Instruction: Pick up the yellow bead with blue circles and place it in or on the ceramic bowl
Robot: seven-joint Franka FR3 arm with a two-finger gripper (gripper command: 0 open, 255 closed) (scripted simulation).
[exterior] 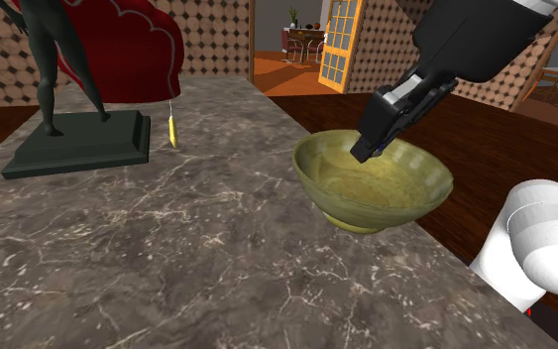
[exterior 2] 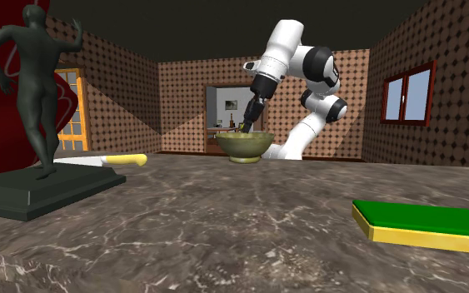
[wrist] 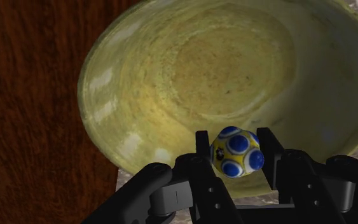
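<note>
Holds the yellow bead (wrist: 237, 151) with blue circles in the tool (wrist: 234, 137), with the two black fingers (wrist: 201, 141) closed in on it from both sides and touching it, so not wide open and not shut all the way. Hangs right over the bowl (wrist: 171, 83), a shiny green-yellow one, with the bead above the inside wall on the tool's side, not over the very middle. Looks much the same in the shoulder view: tool (exterior: 368, 151) tipped down just above the rim of the bowl (exterior: 326, 188), set on the dark stone-look surface (exterior: 167, 258) close to its edge. Seems, in the second exterior view, to bring the tool (exterior 2: 247, 123) down to about the rim of the bowl (exterior 2: 244, 148), though hard to be sure from so far off. Probably needs to go down a little, maybe a bit toward the middle of the bowl, and then let go. Has no long side to line up, being round like a ball, so may roll to the bottom. Takes just the one arm, so no choosing. Shows no name, label or words to read, not on the bead, the bowl, the dark statue (exterior: 63, 69) or the green and yellow flat block (exterior 2: 424, 223).
</note>
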